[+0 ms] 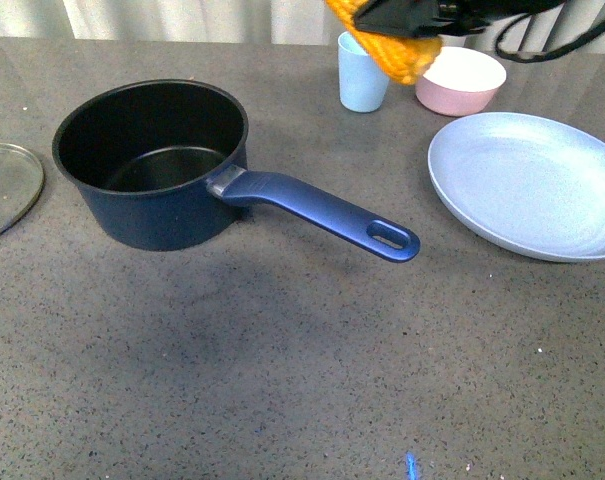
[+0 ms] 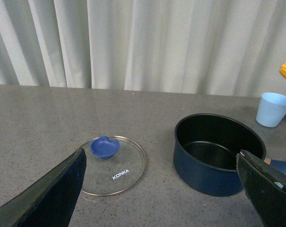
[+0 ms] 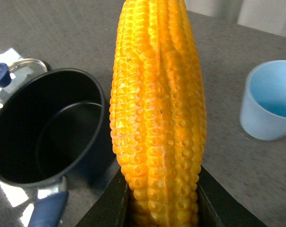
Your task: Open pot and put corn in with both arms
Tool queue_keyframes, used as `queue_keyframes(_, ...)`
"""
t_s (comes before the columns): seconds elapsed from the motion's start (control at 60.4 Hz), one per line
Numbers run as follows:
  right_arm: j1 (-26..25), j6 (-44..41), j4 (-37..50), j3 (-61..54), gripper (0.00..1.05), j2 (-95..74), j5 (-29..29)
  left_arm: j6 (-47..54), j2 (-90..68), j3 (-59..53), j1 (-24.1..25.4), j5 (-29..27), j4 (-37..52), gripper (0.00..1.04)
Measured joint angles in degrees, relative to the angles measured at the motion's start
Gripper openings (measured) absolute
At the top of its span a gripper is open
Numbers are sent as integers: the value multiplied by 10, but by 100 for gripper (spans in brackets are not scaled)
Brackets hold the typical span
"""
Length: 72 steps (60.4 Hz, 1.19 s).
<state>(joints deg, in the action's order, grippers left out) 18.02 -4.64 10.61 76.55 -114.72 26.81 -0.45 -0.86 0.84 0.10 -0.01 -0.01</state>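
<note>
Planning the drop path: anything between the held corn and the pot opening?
Nothing visible. The pot is open and empty, its lid flat on the table beside it. The corn, in the right gripper, is raised higher than the blue cup and pink bowl.

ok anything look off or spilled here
Nothing really stands out. The pot sits upright and empty, its lid lies flat beside it, knob up, and the corn is gripped in the right pincer. Nothing spilled; only a small blue mark on the table near the robot.
</note>
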Motion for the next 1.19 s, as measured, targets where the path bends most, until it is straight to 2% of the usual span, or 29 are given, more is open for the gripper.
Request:
queue_keyframes(0.182, 51, 1, -35, 71, 23, -56, 6, 0, 0, 0, 0, 0, 0, 96)
queue_keyframes(0.546, 120, -17, -111, 222, 23, -149, 2, 0, 0, 0, 0, 0, 0, 96)
queue_keyframes(0.861, 153, -33, -149, 281, 23, -200, -13, 0, 0, 0, 0, 0, 0, 96)
queue_keyframes(1.192, 153, -35, -123, 261, 75, -200, -17, 0, 0, 0, 0, 0, 0, 96)
